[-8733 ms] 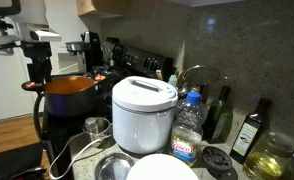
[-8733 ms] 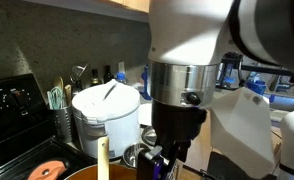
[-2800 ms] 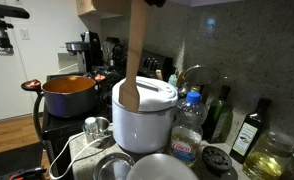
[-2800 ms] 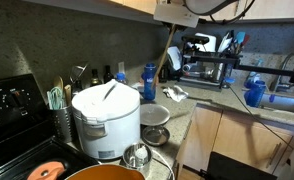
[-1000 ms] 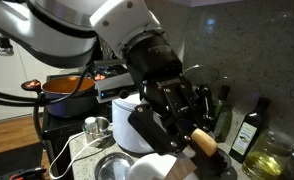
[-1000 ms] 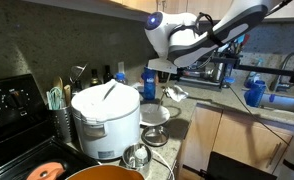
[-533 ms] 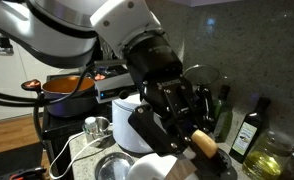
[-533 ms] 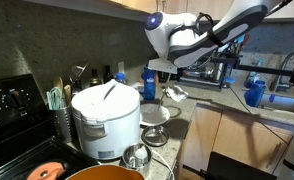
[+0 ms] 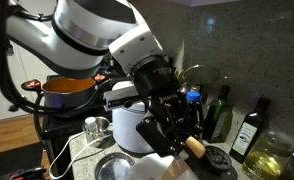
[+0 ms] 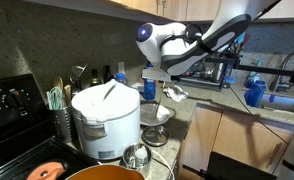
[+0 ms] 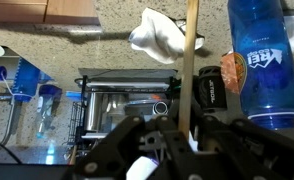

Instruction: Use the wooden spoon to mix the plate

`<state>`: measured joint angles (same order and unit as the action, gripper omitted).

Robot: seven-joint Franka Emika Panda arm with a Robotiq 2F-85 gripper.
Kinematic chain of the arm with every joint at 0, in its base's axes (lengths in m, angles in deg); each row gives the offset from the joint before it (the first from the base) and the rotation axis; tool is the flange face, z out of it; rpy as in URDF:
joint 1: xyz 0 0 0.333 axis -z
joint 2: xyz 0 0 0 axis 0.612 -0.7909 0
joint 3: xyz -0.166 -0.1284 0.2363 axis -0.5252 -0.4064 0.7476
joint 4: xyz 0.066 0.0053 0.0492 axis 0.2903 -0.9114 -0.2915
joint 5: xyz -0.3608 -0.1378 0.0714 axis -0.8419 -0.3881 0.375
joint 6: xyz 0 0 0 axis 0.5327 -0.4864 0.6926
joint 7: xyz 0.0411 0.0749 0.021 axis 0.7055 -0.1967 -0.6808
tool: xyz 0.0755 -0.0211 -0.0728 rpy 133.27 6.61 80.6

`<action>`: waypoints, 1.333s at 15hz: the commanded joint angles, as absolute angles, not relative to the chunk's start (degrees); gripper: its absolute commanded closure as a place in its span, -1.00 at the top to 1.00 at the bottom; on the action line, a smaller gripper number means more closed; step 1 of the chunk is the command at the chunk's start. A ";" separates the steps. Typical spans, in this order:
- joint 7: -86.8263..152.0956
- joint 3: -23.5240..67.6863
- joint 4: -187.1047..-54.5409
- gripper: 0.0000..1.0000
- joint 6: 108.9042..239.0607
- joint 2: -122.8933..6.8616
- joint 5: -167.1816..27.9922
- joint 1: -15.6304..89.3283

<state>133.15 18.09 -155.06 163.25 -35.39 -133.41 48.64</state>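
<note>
Beside the rice cooker (image 10: 105,122) near the bench's (image 10: 183,128) front edge: end effector (image 11: 190,128) clamped on wooden spoon (image 11: 191,55); lower head into plate (image 10: 155,114) gently, stirring within rim.

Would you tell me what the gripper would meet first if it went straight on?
Probably the plate beneath it, with the wooden spoon in the gripper touching first; depth is unclear.

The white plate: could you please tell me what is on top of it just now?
The gripper, shut on the wooden spoon, hangs over the plate. The arm hides part of the plate, so any contents there, or spoon contact, cannot be seen.
</note>
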 commanded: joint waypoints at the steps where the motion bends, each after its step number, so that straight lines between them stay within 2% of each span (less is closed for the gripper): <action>1: 136.44 18.63 -151.47 -0.92 159.49 -39.34 -135.97 47.51; 8: 143.18 18.95 -149.15 -0.92 161.61 -40.26 -138.70 45.56; 15: 127.14 18.83 -147.67 -0.92 161.22 -41.81 -130.68 45.16; 20: 127.35 19.57 -143.08 -0.93 150.35 -44.09 -133.46 44.39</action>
<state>126.73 19.01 -147.06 157.30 -42.03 -131.52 45.18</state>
